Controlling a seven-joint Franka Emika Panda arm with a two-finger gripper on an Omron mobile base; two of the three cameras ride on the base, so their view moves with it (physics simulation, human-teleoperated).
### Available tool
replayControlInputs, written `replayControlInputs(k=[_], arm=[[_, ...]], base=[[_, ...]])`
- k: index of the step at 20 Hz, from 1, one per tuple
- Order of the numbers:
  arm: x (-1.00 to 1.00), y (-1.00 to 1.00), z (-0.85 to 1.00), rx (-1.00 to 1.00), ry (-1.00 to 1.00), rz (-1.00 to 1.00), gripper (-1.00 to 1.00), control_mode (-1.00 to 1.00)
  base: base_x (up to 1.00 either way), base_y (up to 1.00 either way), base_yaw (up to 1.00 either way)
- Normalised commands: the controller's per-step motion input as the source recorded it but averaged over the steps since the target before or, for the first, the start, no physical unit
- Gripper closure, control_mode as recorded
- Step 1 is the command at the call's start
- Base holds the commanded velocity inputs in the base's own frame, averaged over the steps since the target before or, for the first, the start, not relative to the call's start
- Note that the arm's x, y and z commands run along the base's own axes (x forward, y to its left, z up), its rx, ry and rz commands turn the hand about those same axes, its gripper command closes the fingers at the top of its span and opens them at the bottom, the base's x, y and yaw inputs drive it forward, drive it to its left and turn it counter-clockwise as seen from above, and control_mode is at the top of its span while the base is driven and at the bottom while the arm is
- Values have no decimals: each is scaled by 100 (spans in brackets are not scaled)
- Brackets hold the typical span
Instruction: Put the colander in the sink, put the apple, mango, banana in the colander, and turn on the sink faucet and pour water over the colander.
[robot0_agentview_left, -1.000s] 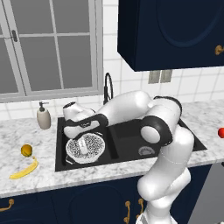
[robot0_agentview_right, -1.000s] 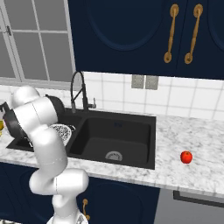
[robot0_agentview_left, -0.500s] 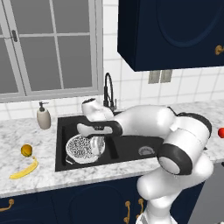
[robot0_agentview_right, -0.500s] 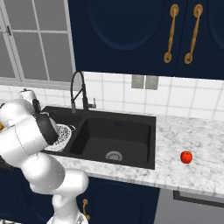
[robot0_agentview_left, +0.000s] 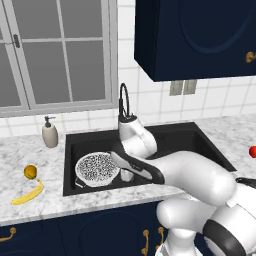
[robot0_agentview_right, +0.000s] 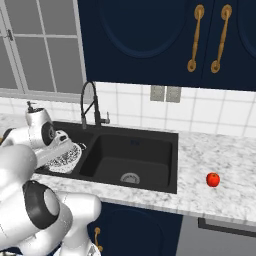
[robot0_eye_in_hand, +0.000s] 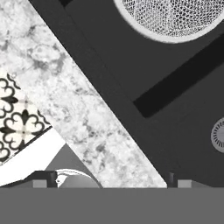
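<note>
Yellow fruit lies untouched at the 9 o'clock end of the table (robot0_agentview_left: 45, 210): the banana (robot0_agentview_left: 27, 194) rests near the front edge, and the mango (robot0_agentview_left: 30, 171) sits just beside it, toward 12 o'clock. Moving right, the colander (robot0_agentview_left: 97, 167) already stands in the left basin of the sink (robot0_agentview_left: 165, 135), so the first step looks done; it seems empty, though its bottom is hard to read through the dense holes. The faucet (robot0_agentview_left: 122, 97) rises behind the sink at 12 o'clock, and no water shows. The gripper (robot0_eye_in_hand: 112, 183) hangs low over the sink's front lip with its fingers spread wide and nothing between them. Far out at 3 o'clock, the apple (robot0_agentview_right: 213, 179) waits alone on the table, well apart from the sink. By my reckoning, three fruit transfers remain, then the tap and the rinse; the task is roughly a fifth through.
</note>
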Motion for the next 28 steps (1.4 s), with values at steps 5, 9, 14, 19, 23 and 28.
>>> replayControlInputs(k=[5, 9, 14, 19, 23, 28], arm=[[-13, -80, 15, 0, 1, -32, -100, -100], [4, -78, 3, -1, 6, -43, -100, -100], [6, -86, 0, 0, 2, -38, -100, -100], [16, -71, 6, 0, 0, -43, -100, -100], [22, -74, 15, -1, 7, -38, -100, -100], [1, -91, 4, -2, -17, -10, -100, -100]], base=[[0, 0, 0], [0, 0, 0], [0, 0, 0], [0, 0, 0], [0, 0, 0], [0, 0, 0]])
